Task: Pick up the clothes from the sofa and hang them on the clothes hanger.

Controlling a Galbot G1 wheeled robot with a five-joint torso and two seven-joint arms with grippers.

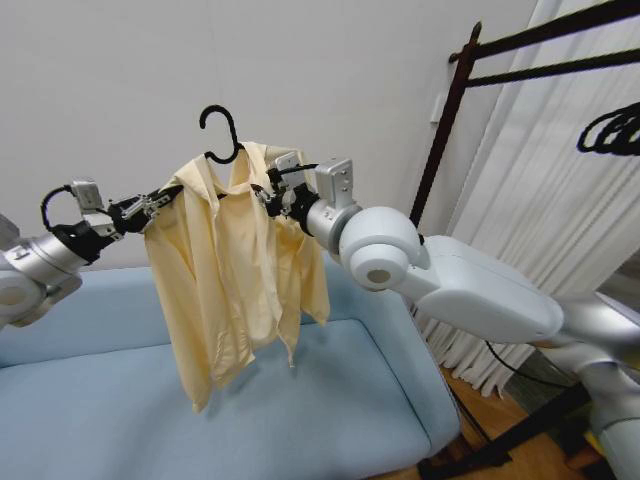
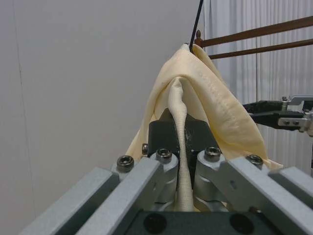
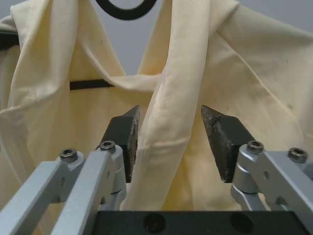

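A pale yellow shirt [image 1: 235, 290] hangs on a black hanger [image 1: 220, 130], held up in the air above the blue sofa [image 1: 120, 420]. My left gripper [image 1: 165, 200] is shut on the shirt's shoulder; in the left wrist view a pinched fold [image 2: 178, 112] runs between its fingers [image 2: 164, 134]. My right gripper [image 1: 268, 195] is at the other shoulder, by the collar. Its pads [image 3: 124, 142] stand open with a strip of shirt fabric [image 3: 166, 112] between them. The hanger's hook [image 3: 127, 9] and bar [image 3: 90, 84] show behind the cloth.
A dark wooden clothes rack [image 1: 445, 130] stands to the right of the sofa, with black hangers [image 1: 610, 130] on its rail. White curtains [image 1: 520, 200] hang behind it. A plain wall is behind the sofa.
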